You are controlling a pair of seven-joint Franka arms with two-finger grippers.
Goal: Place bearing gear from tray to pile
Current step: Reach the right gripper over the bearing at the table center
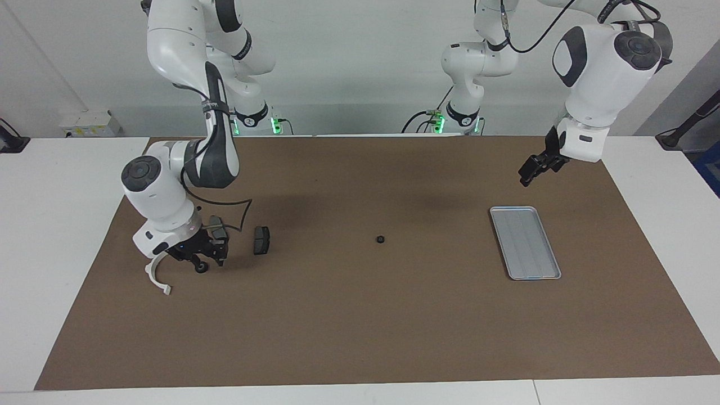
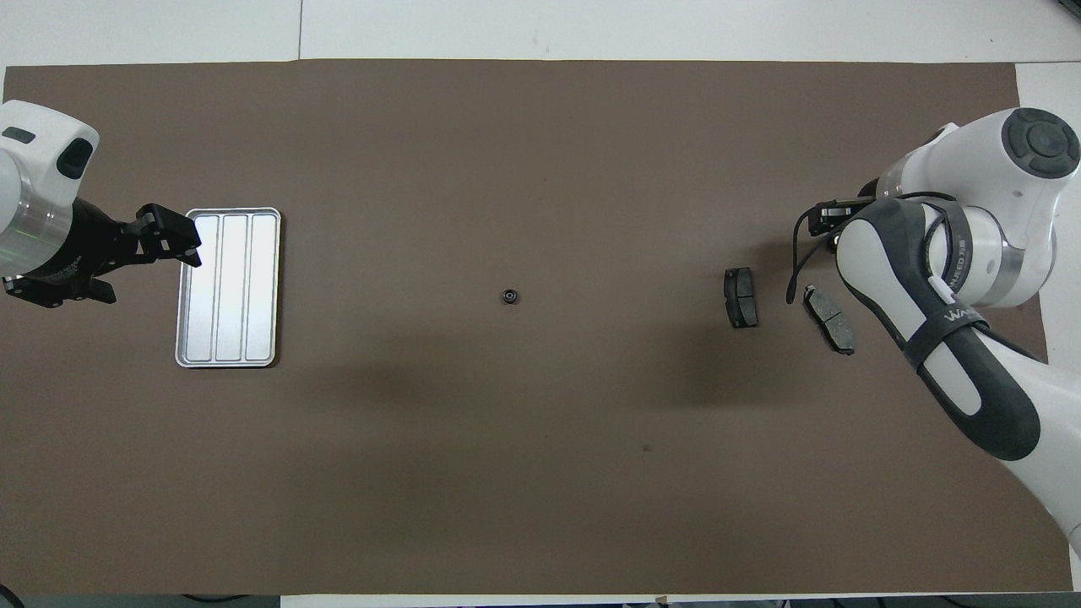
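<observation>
Facing view
- The right gripper (image 1: 198, 254) hangs low over the pile. It is partly spread, not pinching.
- Just under it, a small dark round piece (image 1: 201, 268) lies on the mat, apparently free of the gripper.
- The white arc (image 1: 154, 275) lies just beside this gripper, toward the right arm's end of the table.
- One pad (image 1: 216, 224) is partly hidden by the gripper, and a second pad (image 1: 261, 240) sits near it, toward mid-table.
- A small bearing (image 1: 381, 239) lies alone at mid-table, well apart from both grippers.
- The left gripper (image 1: 529, 175) is raised and spread, holding nothing. The tray (image 1: 526, 242) lies about as far from the robots as the spot below it.

Overhead view
- The left gripper's tips show at the tray's edge on the left arm's end.
- The right arm covers most of its gripper, the arc and the round piece.
- Both pads show beside the arm on the mat (image 2: 540, 473).
</observation>
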